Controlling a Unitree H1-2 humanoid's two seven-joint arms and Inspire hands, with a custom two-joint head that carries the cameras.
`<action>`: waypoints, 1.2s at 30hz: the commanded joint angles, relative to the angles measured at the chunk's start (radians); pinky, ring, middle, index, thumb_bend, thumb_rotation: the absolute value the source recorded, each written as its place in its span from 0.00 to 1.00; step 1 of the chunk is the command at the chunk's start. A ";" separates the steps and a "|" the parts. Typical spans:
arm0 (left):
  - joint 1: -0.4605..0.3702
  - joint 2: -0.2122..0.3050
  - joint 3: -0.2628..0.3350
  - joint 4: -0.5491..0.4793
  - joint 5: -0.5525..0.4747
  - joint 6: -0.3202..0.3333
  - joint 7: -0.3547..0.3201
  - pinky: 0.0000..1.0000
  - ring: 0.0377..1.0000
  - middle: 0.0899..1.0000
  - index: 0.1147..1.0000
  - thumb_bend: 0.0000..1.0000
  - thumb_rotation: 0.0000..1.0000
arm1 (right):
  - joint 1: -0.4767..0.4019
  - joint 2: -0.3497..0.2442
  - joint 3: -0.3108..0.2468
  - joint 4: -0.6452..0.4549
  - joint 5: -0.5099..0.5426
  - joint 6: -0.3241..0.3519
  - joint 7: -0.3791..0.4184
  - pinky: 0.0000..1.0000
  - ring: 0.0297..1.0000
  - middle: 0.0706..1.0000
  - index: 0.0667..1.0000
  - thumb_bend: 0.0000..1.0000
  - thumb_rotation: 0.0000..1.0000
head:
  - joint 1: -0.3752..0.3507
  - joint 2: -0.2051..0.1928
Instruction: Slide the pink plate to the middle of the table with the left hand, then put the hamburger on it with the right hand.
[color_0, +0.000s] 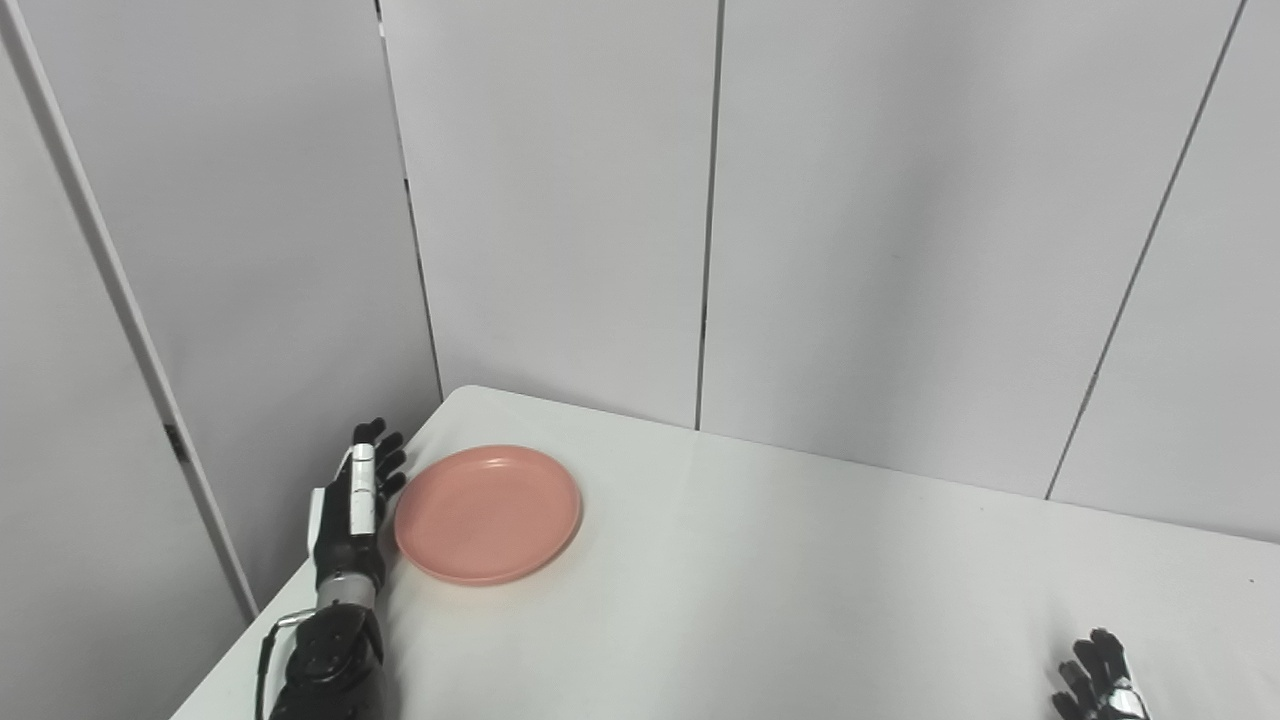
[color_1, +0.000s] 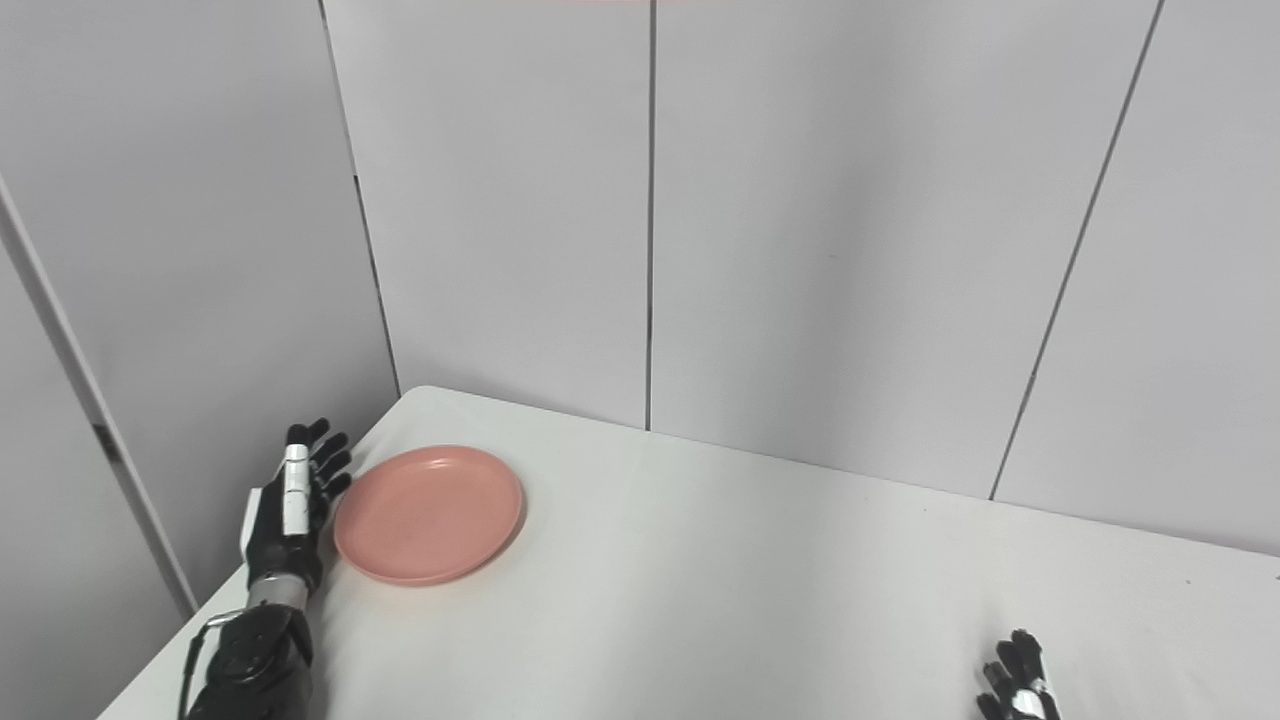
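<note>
Left eye view has the pink plate sitting flat near the far left corner of the white worktop, nothing on it. Left hand is right beside its left rim, fingers straight and spread, holding nothing. Right hand just peeks in at the bottom right, fingers apart, well away from the plate

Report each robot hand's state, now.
Left robot hand: open, empty, beside the pink plate.
Right robot hand: open, holding nothing.
</note>
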 joint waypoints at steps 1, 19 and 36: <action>-0.019 -0.003 -0.006 0.019 -0.016 -0.049 -0.018 0.85 0.86 0.84 0.84 0.86 1.00 | -0.004 -0.002 -0.006 -0.009 0.010 -0.054 0.012 1.00 1.00 1.00 1.00 0.60 0.94 | -0.001 0.001; -0.048 -0.088 -0.057 0.033 -0.050 -0.024 -0.068 0.81 0.83 0.81 0.81 0.90 1.00 | -0.002 0.008 -0.007 -0.019 0.009 -0.039 0.002 1.00 1.00 1.00 1.00 0.64 0.93 | -0.032 0.013; 0.024 -0.175 -0.123 -0.152 -0.105 0.125 -0.142 0.84 0.85 0.82 0.81 0.84 1.00 | 0.008 0.018 0.021 -0.083 -0.015 0.031 -0.010 1.00 1.00 1.00 1.00 0.55 0.97 | -0.206 0.056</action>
